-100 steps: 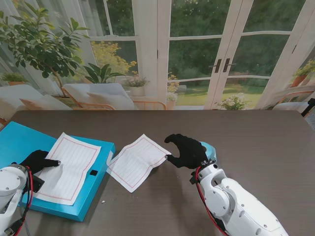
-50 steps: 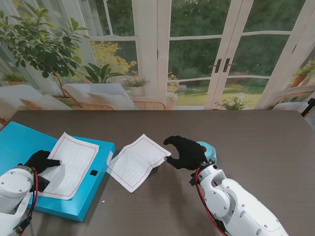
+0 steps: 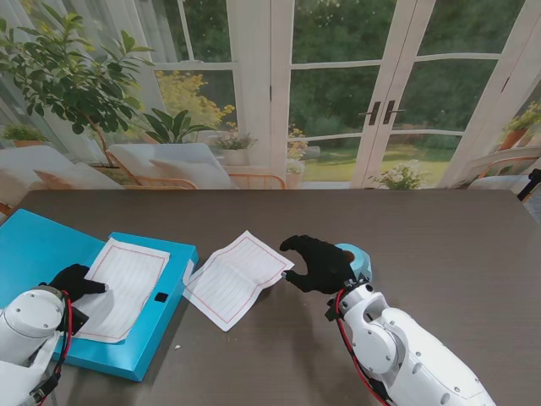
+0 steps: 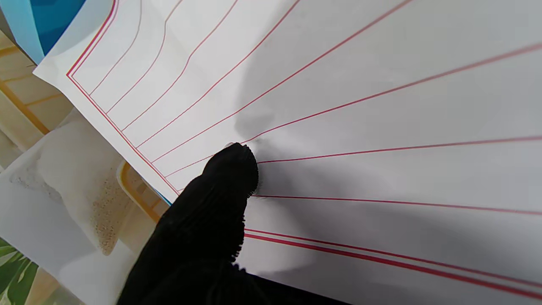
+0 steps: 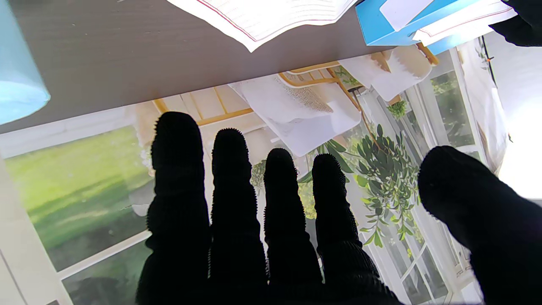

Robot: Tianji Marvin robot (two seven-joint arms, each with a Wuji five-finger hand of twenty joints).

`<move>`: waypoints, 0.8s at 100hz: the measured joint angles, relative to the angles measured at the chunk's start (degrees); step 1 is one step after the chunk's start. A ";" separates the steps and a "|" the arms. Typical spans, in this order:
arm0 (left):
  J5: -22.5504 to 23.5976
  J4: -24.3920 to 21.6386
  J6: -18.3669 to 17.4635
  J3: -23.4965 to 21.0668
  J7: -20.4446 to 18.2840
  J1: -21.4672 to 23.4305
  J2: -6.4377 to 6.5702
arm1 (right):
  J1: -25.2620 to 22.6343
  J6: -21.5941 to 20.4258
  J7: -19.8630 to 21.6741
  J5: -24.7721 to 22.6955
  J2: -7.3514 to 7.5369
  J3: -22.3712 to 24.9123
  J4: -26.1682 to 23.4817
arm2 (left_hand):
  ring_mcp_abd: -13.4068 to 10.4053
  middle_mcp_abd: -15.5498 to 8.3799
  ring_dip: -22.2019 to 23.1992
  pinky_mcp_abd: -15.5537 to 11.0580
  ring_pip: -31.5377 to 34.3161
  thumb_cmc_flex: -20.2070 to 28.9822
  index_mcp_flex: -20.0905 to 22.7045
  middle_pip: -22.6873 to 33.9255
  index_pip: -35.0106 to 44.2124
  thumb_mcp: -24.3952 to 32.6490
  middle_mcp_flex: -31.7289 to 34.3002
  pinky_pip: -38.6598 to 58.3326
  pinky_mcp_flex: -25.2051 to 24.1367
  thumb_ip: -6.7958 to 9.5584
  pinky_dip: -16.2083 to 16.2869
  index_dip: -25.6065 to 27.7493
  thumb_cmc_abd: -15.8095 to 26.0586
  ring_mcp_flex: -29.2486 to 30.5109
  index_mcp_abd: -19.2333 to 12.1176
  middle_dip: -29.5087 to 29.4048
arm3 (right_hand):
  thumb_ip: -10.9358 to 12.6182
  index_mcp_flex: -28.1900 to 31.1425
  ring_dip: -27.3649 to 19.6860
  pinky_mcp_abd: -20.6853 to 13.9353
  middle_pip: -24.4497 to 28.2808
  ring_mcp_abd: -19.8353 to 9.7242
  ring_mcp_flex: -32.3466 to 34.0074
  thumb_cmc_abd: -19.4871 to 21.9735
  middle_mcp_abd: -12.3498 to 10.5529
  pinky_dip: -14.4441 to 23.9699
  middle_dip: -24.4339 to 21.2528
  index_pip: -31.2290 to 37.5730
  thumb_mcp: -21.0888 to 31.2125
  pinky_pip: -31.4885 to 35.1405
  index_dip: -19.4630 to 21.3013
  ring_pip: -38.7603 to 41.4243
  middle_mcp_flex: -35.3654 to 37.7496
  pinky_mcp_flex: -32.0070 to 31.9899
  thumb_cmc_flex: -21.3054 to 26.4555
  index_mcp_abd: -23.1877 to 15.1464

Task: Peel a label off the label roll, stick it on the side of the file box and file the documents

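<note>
The blue file box (image 3: 127, 338) lies flat at my left, at about eight o'clock on the table (image 3: 439, 228). I count two ruled sheets. Sheet one (image 3: 127, 283) rests on top of the box; sheet two (image 3: 237, 275) lies on the bare table just beside the box, toward three o'clock from it, its right corner lifted a little.

My left hand (image 3: 74, 281) sits on sheet one at its nine o'clock edge. In the left wrist view one fingertip (image 4: 235, 163) presses onto the paper (image 4: 360, 106) and dents it; I cannot tell how the other fingers stand, so whether the hand grips the sheet is unclear.

My right hand (image 3: 317, 262) hovers at sheet two's three o'clock corner, fingers apart and holding nothing: the right wrist view shows four fingers (image 5: 230, 178) side by side and the thumb well apart, with sheet two (image 5: 262, 17) and the box (image 5: 381, 25) farther off.

One pale blue label roll (image 3: 352, 255) stands behind my right hand, partly hidden by it.
</note>
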 measured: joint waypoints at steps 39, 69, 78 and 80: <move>4.89 0.20 0.92 0.73 -1.02 -0.22 0.47 | 0.05 -0.55 -0.04 0.45 -0.02 -0.25 0.48 | 1.01 2.35 -3.85 -1.49 -9.63 -11.96 4.62 -8.18 -43.34 9.12 -9.03 -3.80 -5.39 -1.47 -0.90 -9.22 0.07 -7.23 0.40 -27.86 | 0.00 0.00 0.00 0.00 0.11 0.00 0.01 0.00 0.00 0.00 0.00 0.00 0.00 0.00 0.00 0.00 0.00 0.00 0.00 0.40; 8.73 -1.13 2.99 0.56 -7.37 -0.28 1.79 | 0.06 -1.03 -0.06 0.79 -0.06 -0.47 0.81 | 2.44 2.68 -13.30 -1.49 -25.01 -14.54 5.91 -13.66 -51.18 4.83 -10.51 -16.00 -9.03 -1.46 -5.86 -10.25 0.62 -11.88 0.40 -36.56 | 0.00 0.00 0.00 0.00 0.11 0.00 0.01 0.00 0.00 0.00 0.00 0.00 0.00 0.00 0.00 0.00 0.00 0.00 0.00 0.42; 10.17 -1.28 2.96 0.48 -8.20 -0.26 2.18 | 0.07 -1.06 -0.08 0.88 -0.07 -0.55 0.89 | 3.00 2.78 -15.70 -1.49 -29.07 -14.35 5.91 -14.06 -52.70 3.80 -11.12 -19.92 -10.84 -1.46 -7.16 -10.76 0.63 -14.20 0.40 -38.08 | 0.00 0.00 0.00 0.00 0.11 0.00 0.01 -0.01 0.00 0.00 0.00 0.00 0.00 0.00 0.00 0.00 0.00 0.00 0.00 0.43; 10.28 -1.31 2.96 0.46 -8.23 -0.25 2.25 | 0.08 -1.07 -0.09 0.89 -0.07 -0.57 0.91 | 3.02 2.82 -16.36 -1.49 -29.91 -14.33 5.91 -14.14 -53.02 3.59 -11.75 -21.05 -11.10 -1.46 -7.37 -10.93 0.64 -14.63 0.40 -38.23 | 0.00 0.00 0.00 0.00 0.11 0.00 0.01 -0.01 0.00 0.00 0.00 0.00 0.00 0.00 0.00 0.00 0.00 0.00 0.00 0.43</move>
